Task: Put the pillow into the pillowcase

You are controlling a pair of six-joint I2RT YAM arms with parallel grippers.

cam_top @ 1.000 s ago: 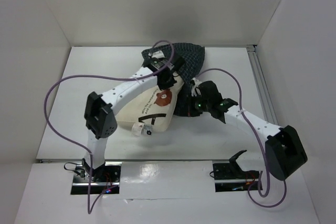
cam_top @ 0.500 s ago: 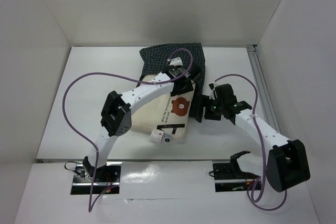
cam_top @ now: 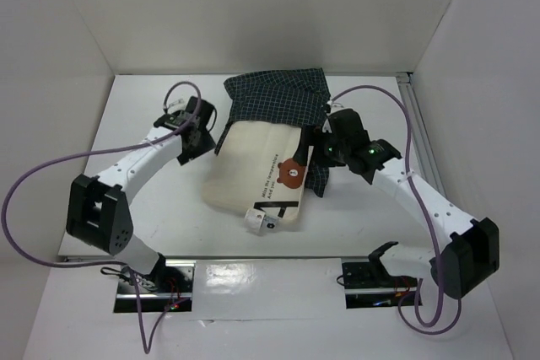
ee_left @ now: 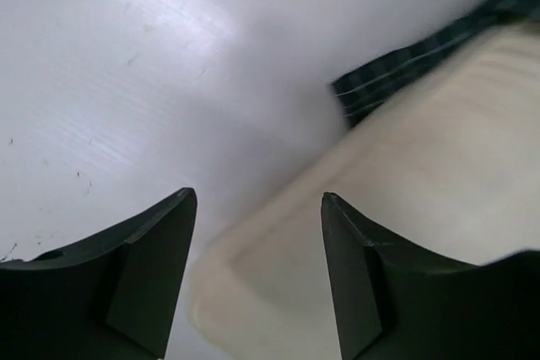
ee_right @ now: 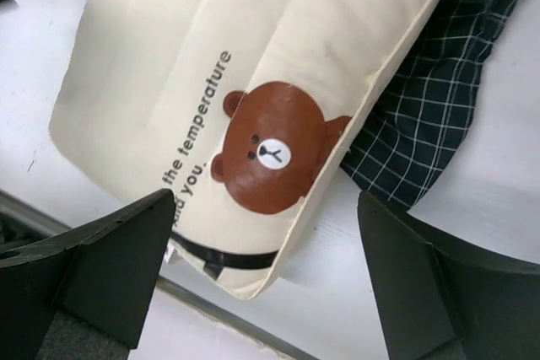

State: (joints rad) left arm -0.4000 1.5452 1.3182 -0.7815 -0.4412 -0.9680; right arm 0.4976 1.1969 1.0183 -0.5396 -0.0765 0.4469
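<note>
From above: shows a cream-white pillow (cam_top: 257, 166) lying slantwise mid-counter (cam_top: 135, 103), far end butted against a dark checked pillowcase (cam_top: 278, 94), most of its length out in the open; cannot tell whether that far end sits inside the mouth or merely on the cloth. Shows more checked cloth trailing down along the pillow's right edge. Places the left tool (cam_top: 207, 134) just beside the far left corner and the right tool (cam_top: 319, 149) just beside the right edge, both spread wide and gripping nothing. From the left wrist: looks down between two dark, parted fingers (ee_left: 143, 284) at a rounded pillow corner, apart from both, with a sliver of check beyond. From the right wrist: looks between widely parted fingers at the printed face, a brown bear (ee_right: 270, 145) beside black lettering, checked cloth peeking out beneath the long edge. Probably a fresh grip needed before feeding further. To do it well: pinch only the upper layer of the pillowcase at its mouth, lift to open it, then draw it over the cushion rather than shove soft filling. Looks plump, ribbed lengthwise, yielding; carries a small white tag (cam_top: 253, 222) at the near end.
</note>
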